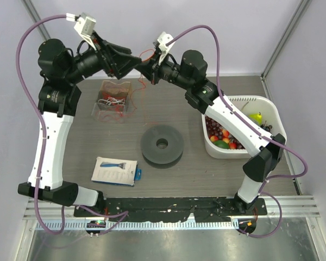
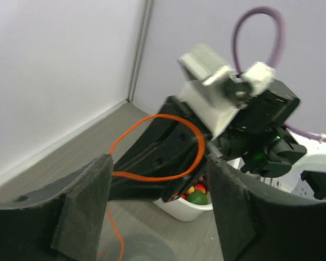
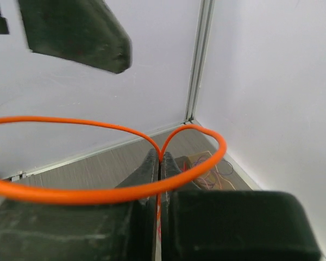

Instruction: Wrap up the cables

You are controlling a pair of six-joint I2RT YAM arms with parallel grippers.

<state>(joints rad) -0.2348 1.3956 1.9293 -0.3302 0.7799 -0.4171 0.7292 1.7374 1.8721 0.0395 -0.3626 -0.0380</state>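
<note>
A thin orange cable (image 3: 98, 194) forms a loop held high at the back of the table. My right gripper (image 3: 162, 159) is shut on it where the loop crosses, and the cable runs over its fingers. In the left wrist view my left gripper (image 2: 157, 168) is open, its pads either side of the right gripper's tips and the cable loop (image 2: 152, 178); the cable touches the left pad (image 2: 89, 201). In the top view the grippers meet, left (image 1: 131, 61) and right (image 1: 145, 68), and a strand (image 1: 137, 92) hangs towards the table. More thin cables (image 1: 113, 101) lie tangled in a clear box.
The clear box (image 1: 100, 111) stands at the back left, below the grippers. A black round spool (image 1: 174, 149) lies mid-table. A white basket (image 1: 261, 103) of fruit is at the right. A razor pack (image 1: 116, 171) lies front left. Walls close the back and sides.
</note>
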